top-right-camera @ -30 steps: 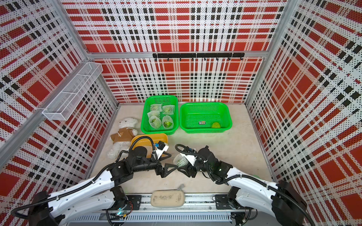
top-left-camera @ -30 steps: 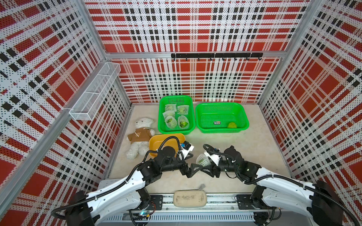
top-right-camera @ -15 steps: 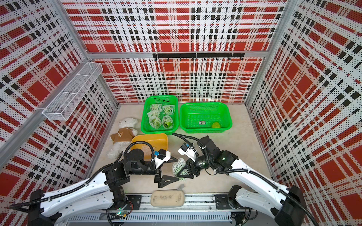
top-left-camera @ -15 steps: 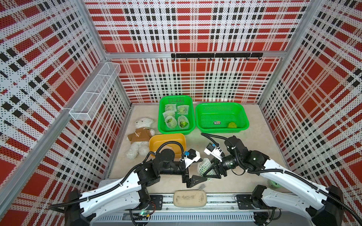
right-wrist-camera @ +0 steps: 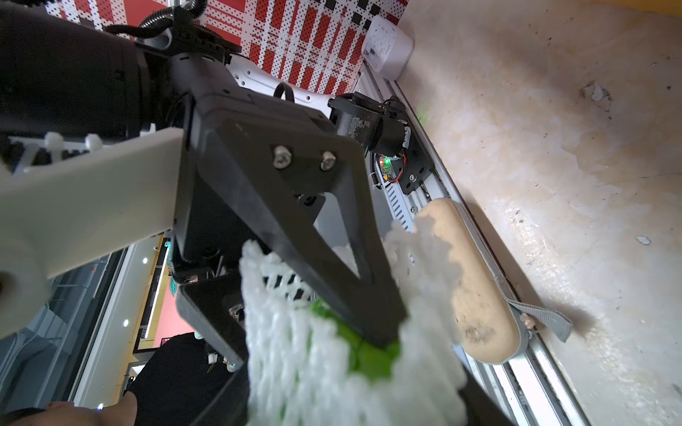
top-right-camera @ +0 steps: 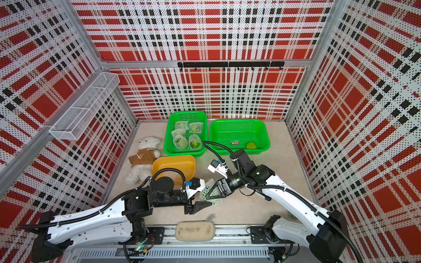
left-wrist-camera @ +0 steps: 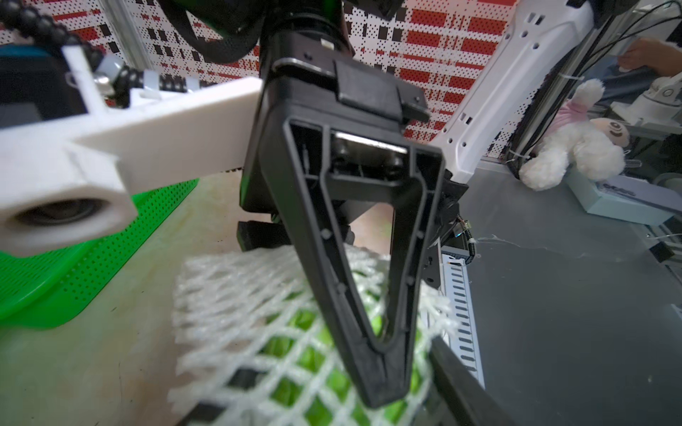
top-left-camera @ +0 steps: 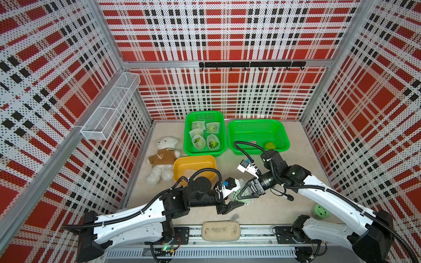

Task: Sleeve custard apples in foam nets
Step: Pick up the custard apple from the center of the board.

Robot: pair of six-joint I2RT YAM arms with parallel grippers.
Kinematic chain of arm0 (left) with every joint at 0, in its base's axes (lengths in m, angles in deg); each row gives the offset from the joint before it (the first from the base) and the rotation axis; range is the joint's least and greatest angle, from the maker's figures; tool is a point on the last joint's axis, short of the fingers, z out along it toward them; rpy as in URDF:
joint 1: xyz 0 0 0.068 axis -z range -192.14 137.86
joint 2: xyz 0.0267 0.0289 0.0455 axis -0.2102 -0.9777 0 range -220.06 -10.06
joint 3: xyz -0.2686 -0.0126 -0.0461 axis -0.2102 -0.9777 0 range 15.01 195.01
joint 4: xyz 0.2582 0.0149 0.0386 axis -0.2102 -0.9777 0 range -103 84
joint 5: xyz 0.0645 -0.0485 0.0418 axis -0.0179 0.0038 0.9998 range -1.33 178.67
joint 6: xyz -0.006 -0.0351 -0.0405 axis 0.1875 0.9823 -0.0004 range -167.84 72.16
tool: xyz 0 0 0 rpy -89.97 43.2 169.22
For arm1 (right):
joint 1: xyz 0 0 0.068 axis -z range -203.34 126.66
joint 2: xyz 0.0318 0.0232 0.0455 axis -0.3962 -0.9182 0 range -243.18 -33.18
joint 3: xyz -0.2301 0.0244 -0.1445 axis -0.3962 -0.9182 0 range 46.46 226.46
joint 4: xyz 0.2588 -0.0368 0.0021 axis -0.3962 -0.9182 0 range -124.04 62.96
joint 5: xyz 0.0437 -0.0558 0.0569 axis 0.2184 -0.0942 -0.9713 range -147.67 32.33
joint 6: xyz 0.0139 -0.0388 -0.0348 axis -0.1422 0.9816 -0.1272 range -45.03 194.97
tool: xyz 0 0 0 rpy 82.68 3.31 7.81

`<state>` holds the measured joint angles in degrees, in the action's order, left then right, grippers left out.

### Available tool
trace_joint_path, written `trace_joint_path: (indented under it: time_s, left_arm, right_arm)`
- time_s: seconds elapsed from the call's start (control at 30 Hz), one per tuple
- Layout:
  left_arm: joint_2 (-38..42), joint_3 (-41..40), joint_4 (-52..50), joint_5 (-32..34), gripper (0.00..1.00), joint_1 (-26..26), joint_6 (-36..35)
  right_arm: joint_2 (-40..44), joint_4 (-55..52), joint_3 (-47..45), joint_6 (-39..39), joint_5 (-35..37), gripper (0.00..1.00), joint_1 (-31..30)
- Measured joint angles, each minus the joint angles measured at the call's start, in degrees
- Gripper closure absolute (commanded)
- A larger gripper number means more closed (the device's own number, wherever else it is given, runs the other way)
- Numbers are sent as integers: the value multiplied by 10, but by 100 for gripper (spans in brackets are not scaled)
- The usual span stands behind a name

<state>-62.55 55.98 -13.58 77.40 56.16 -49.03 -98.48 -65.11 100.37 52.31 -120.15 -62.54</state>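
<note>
1. White foam net [left-wrist-camera: 236, 295] (soft, springy mesh) wraps a green custard apple [left-wrist-camera: 313, 359]. The pair hangs just off the yellow basket's [top-left-camera: 180, 166] near corner, on the right arm's side. It is held well clear of the table.
2. The right gripper [top-left-camera: 241, 197] clamps the fruit through the mesh, with one finger laid across it.
3. The left gripper [top-right-camera: 205, 193] straddles the net from the opposite side, one jaw on each flank. Whether it is pinching the mesh cannot be told.
4. The fruit looks light and firm, but its bumpy skin probably bruises easily. It is best held across its widest part with a modest squeeze.
5. The net is limp and stretchy and likely to snag on the bumps. It is best taken by its open rim and drawn along the fruit.
6. Behind the yellow basket, a green basket [top-left-camera: 186, 134] holds five sleeved fruits. A spare net lies inside the yellow basket itself.
</note>
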Motion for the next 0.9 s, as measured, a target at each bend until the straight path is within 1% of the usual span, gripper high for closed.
trace_joint_path:
  time_s: [0.03,0.1,0.13,0.23,0.3,0.43,0.5,0.7,0.9]
  left_arm:
    - [-3,2,0,11,24,3,-5]
    - [-17,5,0,29,24,9,-15]
    - [-23,6,1,35,28,10,-19]
    - [-32,7,0,56,46,12,-25]
    - [-31,7,0,65,56,14,-29]
    - [-24,6,0,85,66,19,-33]
    - [-17,1,6,94,70,19,-33]
    - [10,-19,24,133,71,17,-33]
    - [36,-33,24,158,71,0,-33]
  right_arm:
    - [-2,-2,2,-4,0,65,3]
    - [-8,-6,6,-14,2,66,10]
    - [-11,-9,6,-18,3,66,14]
    - [-16,-14,6,-25,5,64,17]
    - [-16,-12,6,-25,7,59,17]
    - [-16,-2,6,-24,8,43,18]
    - [-16,10,6,-27,8,38,18]
    - [-7,70,-4,-54,16,27,17]
    - [14,127,-35,-87,27,21,25]
